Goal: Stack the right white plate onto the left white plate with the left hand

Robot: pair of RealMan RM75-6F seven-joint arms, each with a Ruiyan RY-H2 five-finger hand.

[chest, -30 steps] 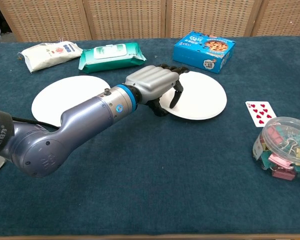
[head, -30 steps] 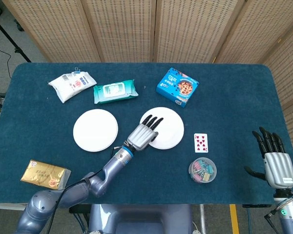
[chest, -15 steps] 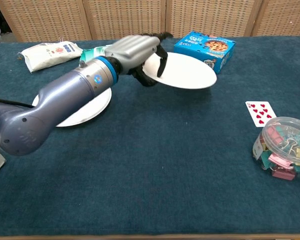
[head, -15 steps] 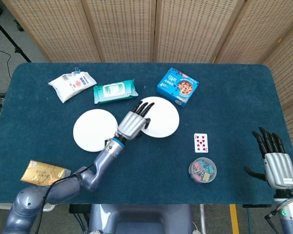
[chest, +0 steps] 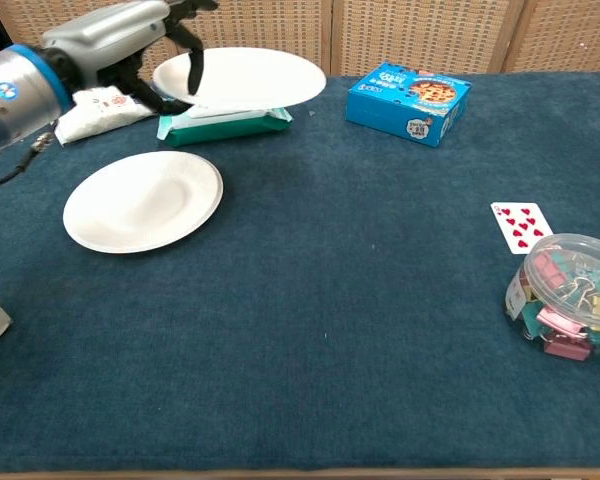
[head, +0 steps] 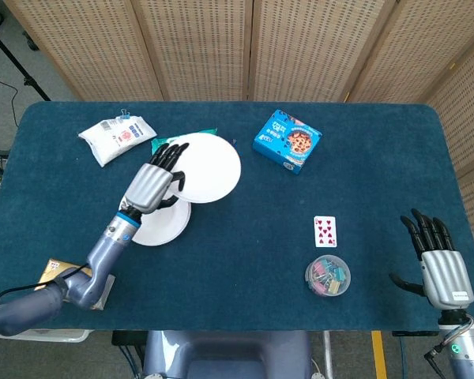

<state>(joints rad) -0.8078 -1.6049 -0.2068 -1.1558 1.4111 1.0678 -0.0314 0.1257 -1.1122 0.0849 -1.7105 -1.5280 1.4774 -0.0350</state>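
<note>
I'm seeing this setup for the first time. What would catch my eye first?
A white plate held in the air by the left hand at the table's far left, above the wipes pack. A second plate lies on the blue cloth just in front. Far right, the right hand waits open, near a jar of clips.

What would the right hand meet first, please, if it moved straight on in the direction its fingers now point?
Probably nothing: the right hand points toward the far table edge, over bare blue cloth. The playing card and clip tub lie off to its left.
</note>
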